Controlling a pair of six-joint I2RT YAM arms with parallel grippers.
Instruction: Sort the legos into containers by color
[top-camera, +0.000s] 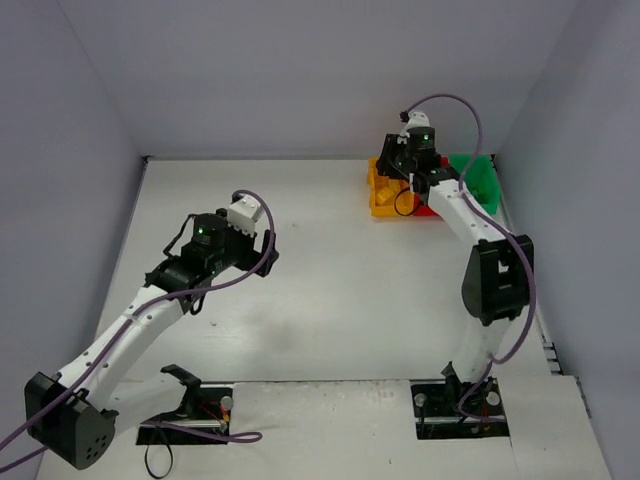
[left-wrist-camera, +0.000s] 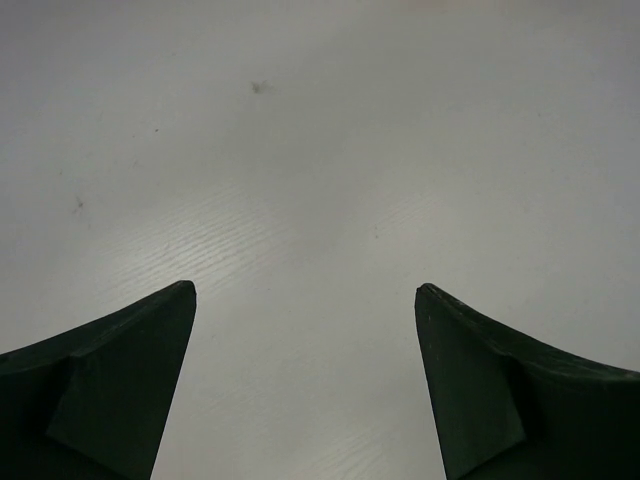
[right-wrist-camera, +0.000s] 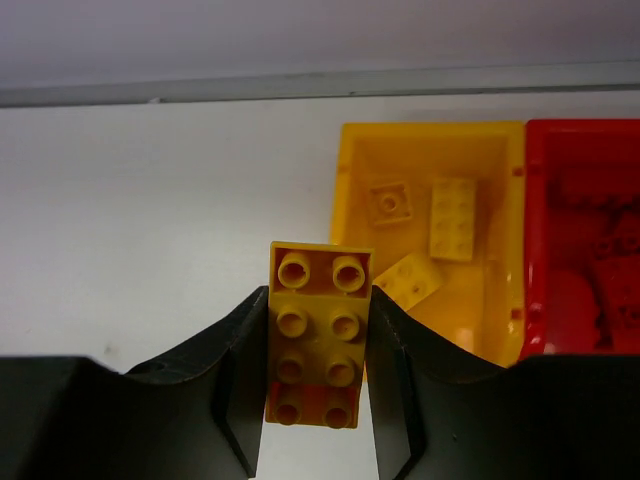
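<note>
My right gripper is shut on a long yellow lego, held by its long sides with the studs facing the camera. It hangs just left of the yellow-orange container, which holds three yellow legos. The red container beside it holds red legos. From above, the right gripper hovers at the yellow container, with the red container and green container to its right. My left gripper is open over bare table, far left of the containers.
The containers stand in a row at the back right corner, close to the back and right walls. The right arm reaches along the right side and covers most of the red container. The white table lies between the arms.
</note>
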